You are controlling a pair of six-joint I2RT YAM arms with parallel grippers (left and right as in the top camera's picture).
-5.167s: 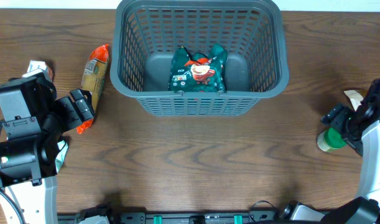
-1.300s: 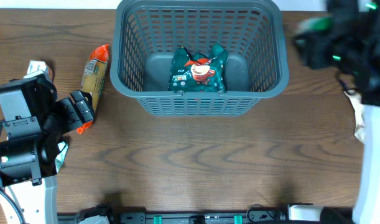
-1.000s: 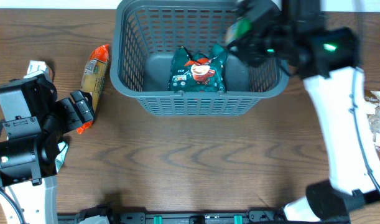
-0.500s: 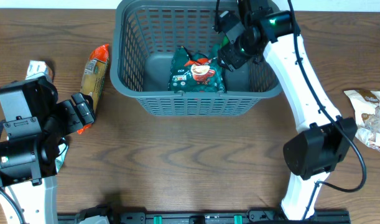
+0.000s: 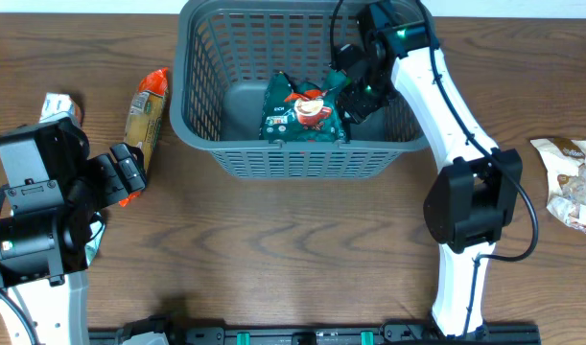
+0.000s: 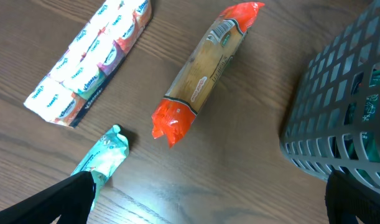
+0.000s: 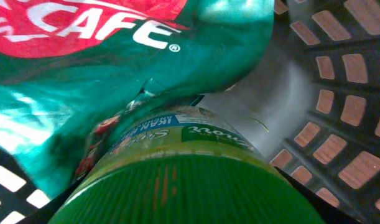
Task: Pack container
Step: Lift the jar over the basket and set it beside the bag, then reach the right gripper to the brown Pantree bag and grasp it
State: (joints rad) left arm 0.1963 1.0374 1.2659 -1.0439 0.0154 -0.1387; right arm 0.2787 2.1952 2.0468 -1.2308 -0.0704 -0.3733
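Note:
The dark grey container (image 5: 302, 153) stands at the back middle of the table, and its slotted wall shows in the right wrist view (image 7: 339, 124). A green coffee bag (image 5: 305, 110) lies on its bottom. My right gripper (image 5: 358, 84) is down inside the container, right of the bag, shut on a green-lidded jar (image 7: 183, 180) that presses against the bag (image 7: 115, 68). My left gripper (image 5: 129, 172) is open and empty, low over the table left of the container, and its fingertips show in the left wrist view (image 6: 208, 199).
An orange-ended snack pack (image 5: 147, 110) (image 6: 205, 68) lies left of the container. A pastel tissue pack (image 5: 58, 103) (image 6: 90, 56) and a teal sachet (image 6: 102, 155) lie near my left gripper. A crumpled beige bag (image 5: 571, 182) lies at the far right.
My right arm lifted the green-lidded jar from the table's right side, swung it left over the rim and lowered it into the container beside the coffee bag. The left arm stayed still.

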